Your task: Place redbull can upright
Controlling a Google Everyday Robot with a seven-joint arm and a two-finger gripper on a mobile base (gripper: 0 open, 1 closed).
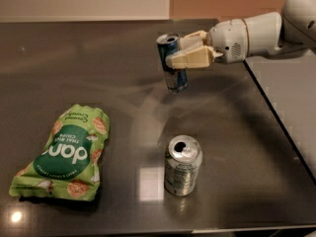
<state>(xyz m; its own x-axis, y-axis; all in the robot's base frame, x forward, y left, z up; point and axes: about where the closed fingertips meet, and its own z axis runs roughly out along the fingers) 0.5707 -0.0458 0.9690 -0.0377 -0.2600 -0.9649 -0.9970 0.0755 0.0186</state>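
Note:
The redbull can (172, 78) is slim, blue and silver, with a silver top. It is nearly upright, its base at or just above the dark table (98, 83) in the upper middle. My gripper (178, 52) reaches in from the right on a white arm, and its beige fingers (190, 59) are shut on the can's upper half.
A wider silver-green soda can (182, 165) stands upright in front of the redbull can. A green chip bag (65, 153) lies flat at the left. The table's right edge (276, 107) runs diagonally under the arm, with a light floor beyond it.

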